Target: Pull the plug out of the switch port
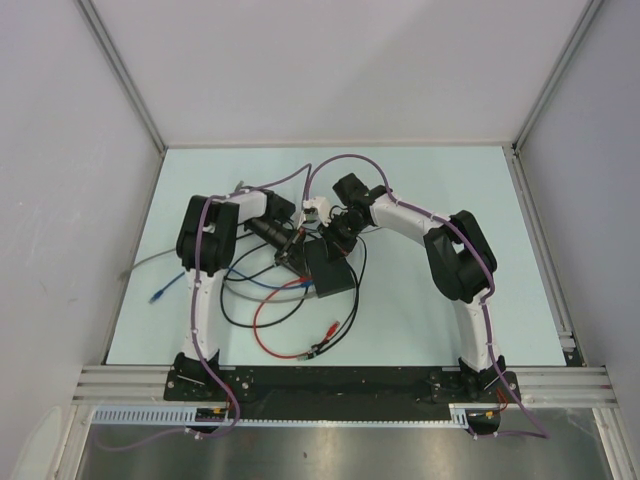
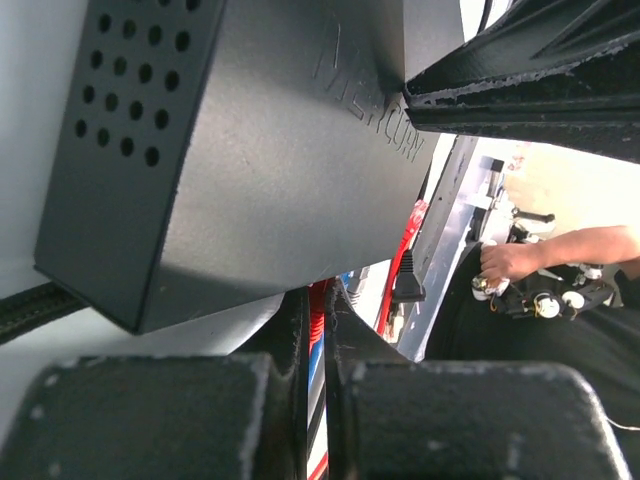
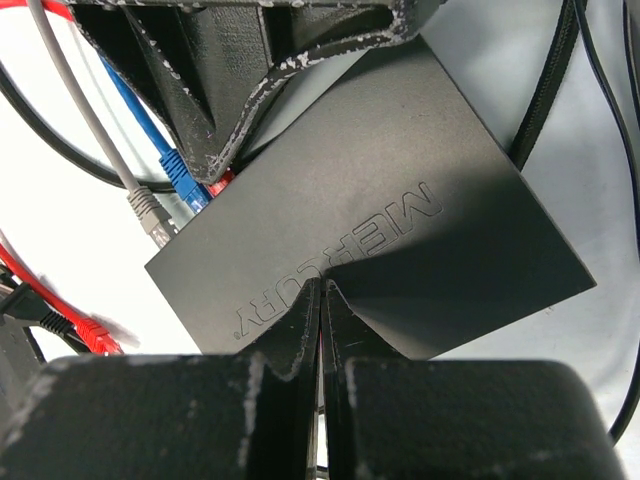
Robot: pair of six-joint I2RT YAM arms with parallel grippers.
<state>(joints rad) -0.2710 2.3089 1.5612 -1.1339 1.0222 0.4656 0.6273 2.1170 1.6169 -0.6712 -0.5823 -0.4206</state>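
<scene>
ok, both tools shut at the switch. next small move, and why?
Probably draw the left tool straight back from the switch: it looks shut on the red cable at the port edge, while the shut right tool rests on the switch, seemingly bracing it.

MERCURY embossed on top face of black switch (image 3: 420, 270), no other lettering legible

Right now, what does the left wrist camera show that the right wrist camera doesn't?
Only left wrist: vent holes on the switch, and a person's forearm in the background. Only right wrist: a blue plug and a grey plug by the switch's edge. Both: the switch's embossed lettering, plus the shut left gripper or right gripper up close.
</scene>
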